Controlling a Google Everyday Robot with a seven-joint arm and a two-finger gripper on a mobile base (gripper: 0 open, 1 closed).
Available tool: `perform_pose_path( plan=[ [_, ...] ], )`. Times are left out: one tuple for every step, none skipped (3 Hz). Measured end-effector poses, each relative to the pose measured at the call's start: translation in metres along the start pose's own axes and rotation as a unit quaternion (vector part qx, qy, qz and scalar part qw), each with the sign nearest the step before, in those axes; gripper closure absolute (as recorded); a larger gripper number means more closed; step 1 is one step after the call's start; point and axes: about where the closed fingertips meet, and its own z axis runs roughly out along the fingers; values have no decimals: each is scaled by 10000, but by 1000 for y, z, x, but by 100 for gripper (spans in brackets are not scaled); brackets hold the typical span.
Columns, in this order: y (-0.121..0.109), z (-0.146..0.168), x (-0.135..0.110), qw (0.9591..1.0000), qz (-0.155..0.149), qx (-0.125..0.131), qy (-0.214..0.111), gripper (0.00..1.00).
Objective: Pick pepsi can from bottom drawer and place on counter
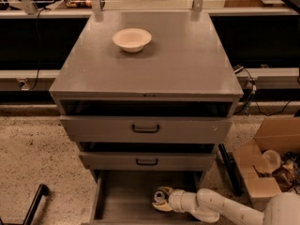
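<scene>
The bottom drawer (pixel 117 200) is pulled out at the foot of the grey cabinet. The pepsi can (pixel 159 197) stands inside it towards the right; only its silver top and a little dark side show. My gripper (pixel 161 198) reaches in from the right, low inside the drawer. Its pale fingers (pixel 164 190) sit on either side of the can and are closing on it. The can looks to be still down in the drawer. The counter (pixel 187 64) is the cabinet's broad grey top, well above the gripper.
A white bowl (pixel 132 39) sits on the counter's back left. The two upper drawers (pixel 145 129) with black handles overhang the bottom drawer slightly. Cardboard boxes (pixel 262 168) stand on the floor to the right. A black bar (pixel 35 203) lies at lower left.
</scene>
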Motion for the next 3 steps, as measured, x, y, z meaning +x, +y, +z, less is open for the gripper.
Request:
perform_pose_path(
  plan=[
    [1, 1, 3, 9998, 101, -130, -65, 88],
    [0, -5, -7, 9990, 188, -248, -320, 100],
    [5, -30, -29, 9975, 115, -440, -545, 100]
  ],
)
